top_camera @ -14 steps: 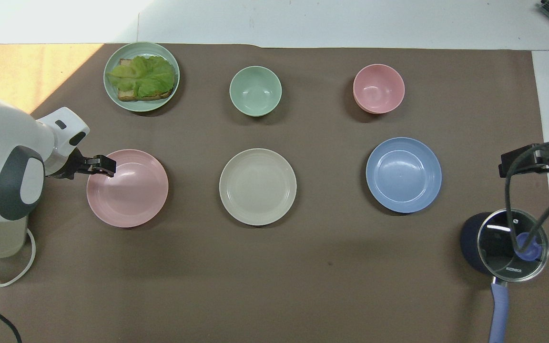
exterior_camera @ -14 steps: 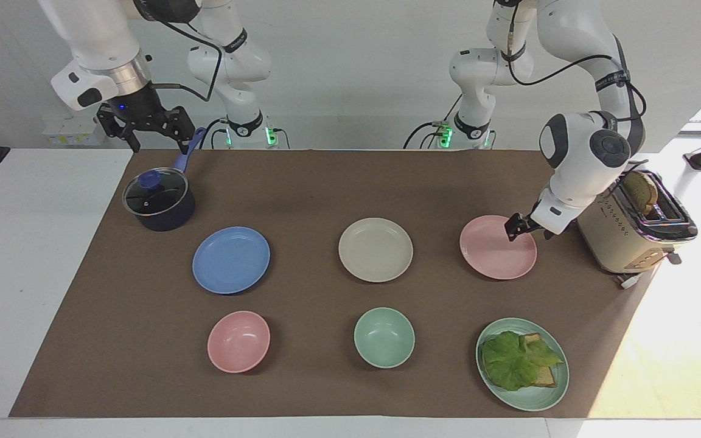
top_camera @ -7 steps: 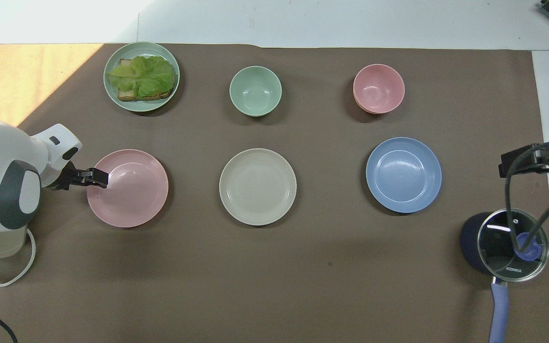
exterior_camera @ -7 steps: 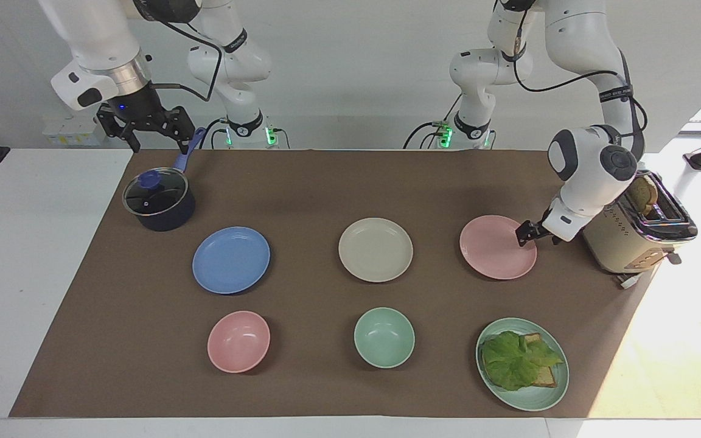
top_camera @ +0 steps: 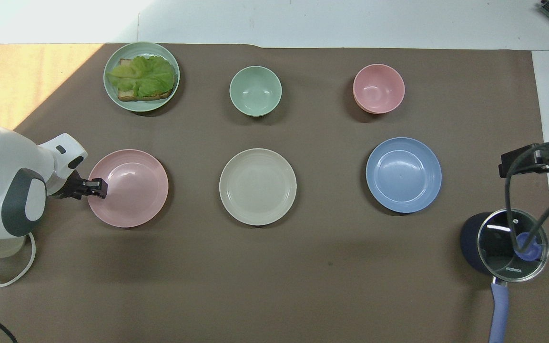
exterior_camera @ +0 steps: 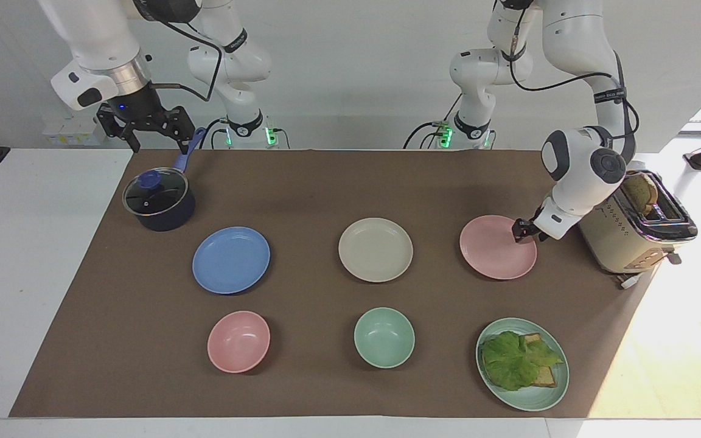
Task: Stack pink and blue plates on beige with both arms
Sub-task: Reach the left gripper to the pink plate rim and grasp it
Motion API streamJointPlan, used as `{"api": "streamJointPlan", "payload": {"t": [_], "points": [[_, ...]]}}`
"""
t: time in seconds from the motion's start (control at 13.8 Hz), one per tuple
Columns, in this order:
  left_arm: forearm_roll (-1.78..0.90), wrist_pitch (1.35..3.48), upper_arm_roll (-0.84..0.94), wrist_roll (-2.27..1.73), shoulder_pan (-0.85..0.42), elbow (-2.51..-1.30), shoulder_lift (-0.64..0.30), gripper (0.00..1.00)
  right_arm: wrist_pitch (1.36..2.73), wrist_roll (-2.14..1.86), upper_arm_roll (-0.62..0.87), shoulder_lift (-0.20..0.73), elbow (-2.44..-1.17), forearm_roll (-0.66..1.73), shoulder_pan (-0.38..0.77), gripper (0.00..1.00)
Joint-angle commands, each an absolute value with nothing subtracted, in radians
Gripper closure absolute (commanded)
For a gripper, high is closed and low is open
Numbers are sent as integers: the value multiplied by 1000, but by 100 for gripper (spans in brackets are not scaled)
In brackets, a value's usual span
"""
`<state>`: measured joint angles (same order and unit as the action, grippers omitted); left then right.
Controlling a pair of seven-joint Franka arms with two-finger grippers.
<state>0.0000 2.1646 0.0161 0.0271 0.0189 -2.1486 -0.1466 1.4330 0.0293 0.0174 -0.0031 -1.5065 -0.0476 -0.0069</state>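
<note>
The pink plate [exterior_camera: 496,249] [top_camera: 129,188] lies flat on the brown mat at the left arm's end of the table. My left gripper [exterior_camera: 519,232] [top_camera: 96,183] sits low at that plate's rim, on the side toward the toaster. The beige plate [exterior_camera: 375,249] [top_camera: 258,186] rests mid-table with nothing on it. The blue plate [exterior_camera: 231,260] [top_camera: 403,175] lies toward the right arm's end. My right gripper [exterior_camera: 159,143] [top_camera: 536,160] waits open and high, over the mat's edge by the pot.
A dark pot with a glass lid [exterior_camera: 159,199] stands nearer to the robots than the blue plate. A toaster [exterior_camera: 633,234] stands beside the pink plate. A pink bowl [exterior_camera: 238,341], a mint bowl [exterior_camera: 384,337] and a mint plate with a lettuce sandwich [exterior_camera: 522,363] form the row farthest from the robots.
The left gripper has drawn back from over the pink plate's inside to its rim by the toaster and come lower. The plates and the right arm have not moved.
</note>
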Motion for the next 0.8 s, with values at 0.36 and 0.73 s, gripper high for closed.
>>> {"api": "streamJointPlan", "payload": {"t": [0.36, 0.73], "points": [[5, 2073, 14, 43, 20, -2134, -120, 100, 1445, 26, 21, -28, -1536, -43, -18, 0], [-116, 1764, 12, 45, 17, -1890, -130, 100, 1445, 25, 20, -28, -1536, -43, -18, 0]]}}
